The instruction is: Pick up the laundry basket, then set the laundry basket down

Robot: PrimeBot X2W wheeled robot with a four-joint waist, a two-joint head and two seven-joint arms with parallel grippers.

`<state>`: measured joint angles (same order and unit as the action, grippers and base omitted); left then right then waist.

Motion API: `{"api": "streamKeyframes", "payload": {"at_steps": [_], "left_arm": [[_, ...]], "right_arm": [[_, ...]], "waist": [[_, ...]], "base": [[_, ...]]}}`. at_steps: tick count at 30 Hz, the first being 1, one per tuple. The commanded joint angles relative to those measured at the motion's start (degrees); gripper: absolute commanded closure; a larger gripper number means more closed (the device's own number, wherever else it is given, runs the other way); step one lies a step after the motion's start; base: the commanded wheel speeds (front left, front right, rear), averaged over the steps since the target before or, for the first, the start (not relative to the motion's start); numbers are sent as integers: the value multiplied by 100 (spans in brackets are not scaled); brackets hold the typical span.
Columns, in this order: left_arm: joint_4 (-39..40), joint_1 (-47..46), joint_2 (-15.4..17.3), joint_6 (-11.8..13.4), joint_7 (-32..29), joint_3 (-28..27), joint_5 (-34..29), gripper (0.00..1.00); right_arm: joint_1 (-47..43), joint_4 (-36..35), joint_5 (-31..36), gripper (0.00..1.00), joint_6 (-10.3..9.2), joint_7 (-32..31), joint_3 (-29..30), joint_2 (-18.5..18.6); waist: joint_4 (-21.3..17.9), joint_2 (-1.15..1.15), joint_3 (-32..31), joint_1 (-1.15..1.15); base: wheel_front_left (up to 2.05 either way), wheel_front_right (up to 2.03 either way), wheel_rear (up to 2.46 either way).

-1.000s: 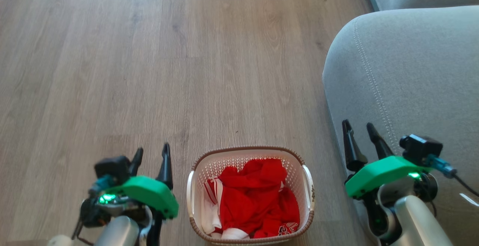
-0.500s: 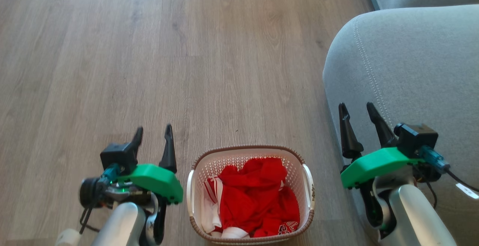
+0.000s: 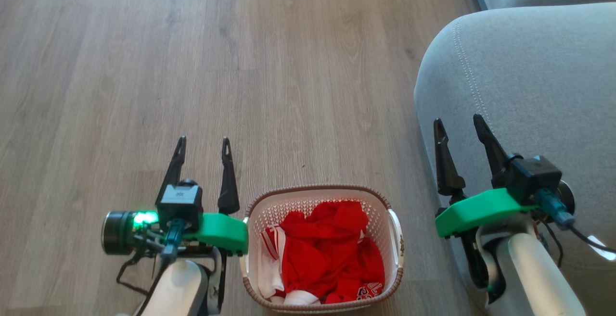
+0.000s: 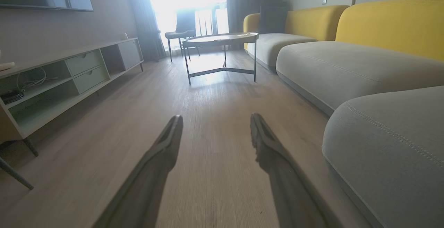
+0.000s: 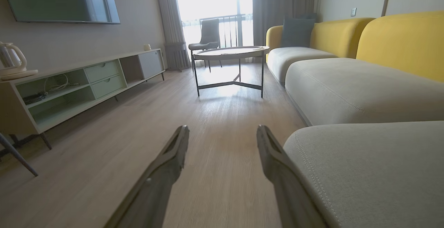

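Well, the small cream-white perforated plastic laundry basket [image 3: 315,187] with its brown braided rim stood on the pale wood-plank floor [image 3: 288,66], near the grey fabric sofa [image 3: 519,90], heaped with red and white clothing [image 3: 332,253]. The left gripper [image 3: 203,139] hovered just beside its left wall, the right gripper [image 3: 457,120] off to its right by the sofa's edge. Both had jaws apart, holding nothing. The load looked light and soft, the shell stiff, so the white side handles [image 3: 395,232] seemed the place to grip.
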<state>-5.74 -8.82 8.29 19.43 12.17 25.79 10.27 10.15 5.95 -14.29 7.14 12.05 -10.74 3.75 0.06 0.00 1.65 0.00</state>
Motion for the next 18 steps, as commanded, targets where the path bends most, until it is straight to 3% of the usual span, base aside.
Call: {"api": "streamKeyframes", "payload": {"at_steps": [1, 5, 12, 18], "left_arm": [[159, -255, 26, 55, 83, -137, -64, 0], [102, -156, -131, -73, 133, -335, 128, 0], [-199, 78, -445, -830, 251, -898, 186, 0], [-422, 224, -531, -1219, 283, -1206, 25, 0]], "right_arm": [[227, -184, 160, 0, 32, 95, -130, -53], [202, -53, 246, 0, 33, 145, -197, -61], [108, 180, 551, 0, 35, 263, -171, -74], [37, 616, 433, 0, 35, 295, -88, -84]], "waist": [[-6, 0, -5, 0], [-14, 0, -18, 0], [-24, 0, -42, 0], [-34, 0, -65, 0]], "base": [[0, 0, 0], [0, 0, 0], [0, 0, 0], [0, 0, 0]]}}
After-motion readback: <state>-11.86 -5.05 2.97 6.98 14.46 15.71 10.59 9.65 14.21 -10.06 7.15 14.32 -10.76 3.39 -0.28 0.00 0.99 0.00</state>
